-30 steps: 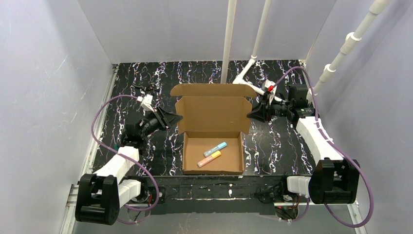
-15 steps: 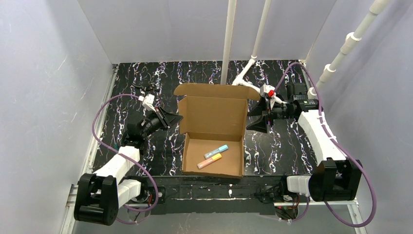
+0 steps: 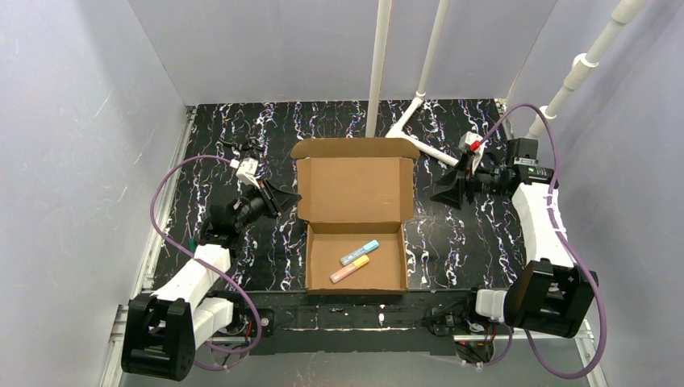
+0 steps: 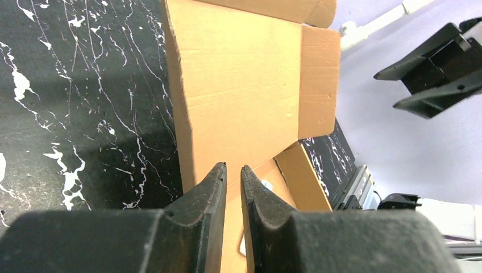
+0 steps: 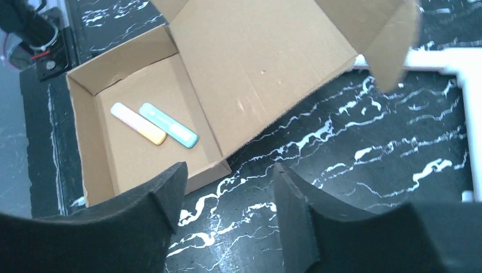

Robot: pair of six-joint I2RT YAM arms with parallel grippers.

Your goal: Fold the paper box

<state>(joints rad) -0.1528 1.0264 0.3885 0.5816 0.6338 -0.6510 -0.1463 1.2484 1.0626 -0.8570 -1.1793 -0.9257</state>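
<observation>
The paper box (image 3: pixel 355 187) sits mid-table, its lid standing upright behind a shallow tray with a blue marker (image 3: pixel 359 251) and an orange marker (image 3: pixel 349 268) inside. My left gripper (image 3: pixel 292 196) is at the lid's left edge. In the left wrist view its fingers (image 4: pixel 233 166) are almost together, with only a slim gap and nothing between them, in front of the brown lid (image 4: pixel 244 85). My right gripper (image 3: pixel 444 189) hangs open to the right of the box, apart from it. Black tabletop shows between its fingers (image 5: pixel 229 168), with the box (image 5: pixel 261 57) beyond them.
A white pipe (image 3: pixel 379 64) rises behind the box, and another white pipe (image 3: pixel 419 133) slants down to the table at its back right corner. A small black-and-white object (image 3: pixel 240 151) lies at the back left. Grey walls enclose the black marbled table (image 3: pixel 468 242).
The right gripper opened wide and drew back to the right, off the lid's right flap. The left gripper's fingers closed. The box shifted slightly right.
</observation>
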